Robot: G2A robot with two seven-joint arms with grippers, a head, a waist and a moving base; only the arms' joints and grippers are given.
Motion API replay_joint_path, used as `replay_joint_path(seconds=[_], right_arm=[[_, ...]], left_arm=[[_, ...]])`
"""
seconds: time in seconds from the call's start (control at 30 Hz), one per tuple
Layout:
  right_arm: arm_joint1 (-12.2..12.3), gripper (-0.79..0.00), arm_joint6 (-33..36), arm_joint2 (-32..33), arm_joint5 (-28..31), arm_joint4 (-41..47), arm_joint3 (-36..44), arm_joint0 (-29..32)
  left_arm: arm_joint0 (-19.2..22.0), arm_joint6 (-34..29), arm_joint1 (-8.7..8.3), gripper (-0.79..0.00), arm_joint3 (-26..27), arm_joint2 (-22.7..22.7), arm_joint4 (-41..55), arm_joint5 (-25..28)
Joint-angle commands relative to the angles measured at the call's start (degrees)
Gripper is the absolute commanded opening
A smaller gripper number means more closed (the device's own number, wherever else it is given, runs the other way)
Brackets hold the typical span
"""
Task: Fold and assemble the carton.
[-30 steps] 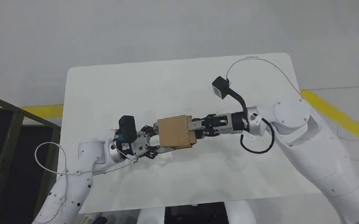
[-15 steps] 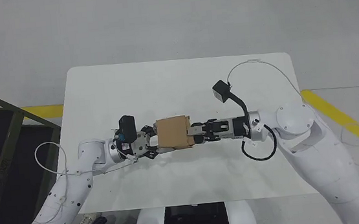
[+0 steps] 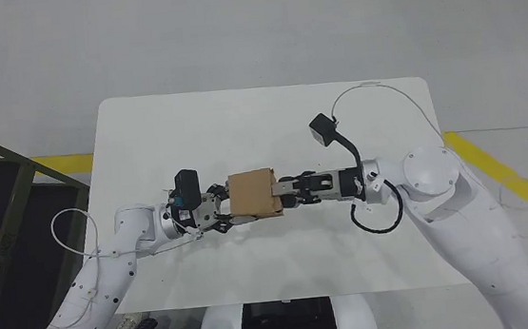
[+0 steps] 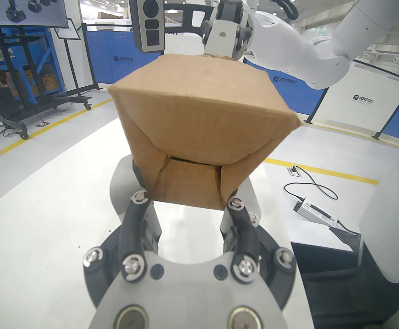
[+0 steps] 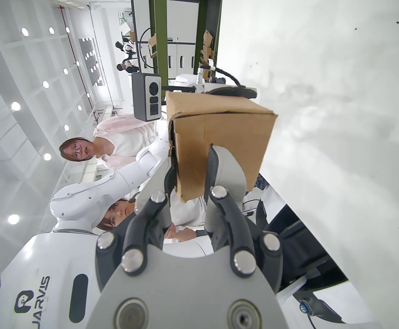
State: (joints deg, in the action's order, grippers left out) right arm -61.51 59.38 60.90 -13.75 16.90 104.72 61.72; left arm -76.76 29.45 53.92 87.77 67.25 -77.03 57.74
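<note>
Over middle of worktop (image 3: 241, 119): brown carton (image 3: 253, 194), folded into box shape, held by left gripper. Left gripper (image 4: 187, 199) grips carton end facing worktop's left edge, one finger on each side of tucked flaps. Right gripper (image 5: 190, 180) part open at carton edge at opposite end, fingers apart. Flap seam at that end slightly ajar.

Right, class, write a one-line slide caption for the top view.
Left gripper grips one end of a brown carton over a white table, right gripper part open at the other end.
</note>
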Motion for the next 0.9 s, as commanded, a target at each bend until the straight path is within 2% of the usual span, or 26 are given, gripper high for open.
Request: replay_joint_path(seconds=[0.0, 0.17, 0.4, 0.63, 0.87], right_arm=[[0.32, -0.551, -0.13, 1.27, 0.00, 0.07, 1.29, 1.34], [1.04, -0.613, -0.59, 3.95, 0.35, 0.50, 4.79, 5.18], [1.42, -0.653, -0.46, 4.61, 0.83, 1.09, 6.38, 7.60], [1.10, -0.705, -0.08, 2.55, 2.05, 1.83, 4.65, 5.69], [0.58, -0.717, 0.29, -0.42, 1.15, 1.33, 2.65, 2.49]], left_arm=[[0.00, 0.00, 0.00, -0.462, 0.00, 0.00, 0.00, 0.00], [0.00, 0.00, 0.00, -0.468, 0.00, 0.00, 0.00, 0.00], [0.00, 0.00, 0.00, -0.465, 0.00, 0.00, 0.00, 0.00], [0.00, 0.00, 0.00, -0.465, 0.00, 0.00, 0.00, 0.00], [0.00, 0.00, 0.00, -0.477, 0.00, 0.00, 0.00, 0.00]])
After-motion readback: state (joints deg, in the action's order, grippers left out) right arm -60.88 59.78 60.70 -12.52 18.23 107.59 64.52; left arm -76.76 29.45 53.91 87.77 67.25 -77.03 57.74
